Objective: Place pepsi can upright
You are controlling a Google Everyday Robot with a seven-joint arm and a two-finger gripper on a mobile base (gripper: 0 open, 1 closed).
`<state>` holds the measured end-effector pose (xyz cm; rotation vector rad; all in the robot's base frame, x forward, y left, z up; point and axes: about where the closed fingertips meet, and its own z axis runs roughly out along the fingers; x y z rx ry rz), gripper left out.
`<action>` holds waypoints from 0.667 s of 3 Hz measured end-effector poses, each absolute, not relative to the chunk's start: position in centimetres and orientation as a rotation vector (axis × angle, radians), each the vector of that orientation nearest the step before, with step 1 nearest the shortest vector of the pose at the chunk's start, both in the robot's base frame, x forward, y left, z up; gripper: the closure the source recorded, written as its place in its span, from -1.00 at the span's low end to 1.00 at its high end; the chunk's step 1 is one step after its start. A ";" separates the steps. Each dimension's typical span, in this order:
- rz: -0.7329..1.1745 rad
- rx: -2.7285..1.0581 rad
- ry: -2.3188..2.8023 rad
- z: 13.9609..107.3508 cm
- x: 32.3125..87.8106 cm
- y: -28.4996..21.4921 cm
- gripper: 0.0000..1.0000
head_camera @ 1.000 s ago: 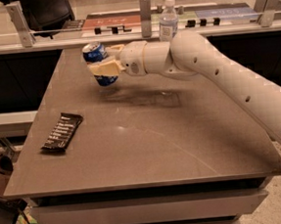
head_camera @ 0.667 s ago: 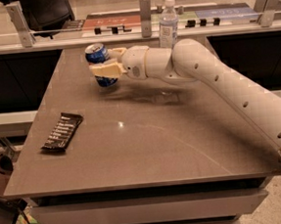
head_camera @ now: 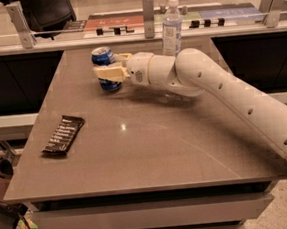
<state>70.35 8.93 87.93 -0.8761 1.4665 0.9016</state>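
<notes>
jaws grip the pepsi can (head_camera: 102,56) by its sides, held upright with the desk (head_camera: 151,151) just below, seemingly ready for release.

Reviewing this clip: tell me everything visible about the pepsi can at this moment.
The pepsi can is small, blue and metallic-looking, with a silver top rim. It stands roughly upright toward the far left of the table. The tool clamps it around the middle, and one of its cream fingers crosses the can's front. The can's base is at tabletop level, but whether it actually rests on the surface cannot be told.
</notes>
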 end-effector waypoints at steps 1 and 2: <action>0.905 -0.879 1.462 88.0 70.3 9.2 0.62; 0.908 -0.882 1.461 88.0 70.2 9.5 0.17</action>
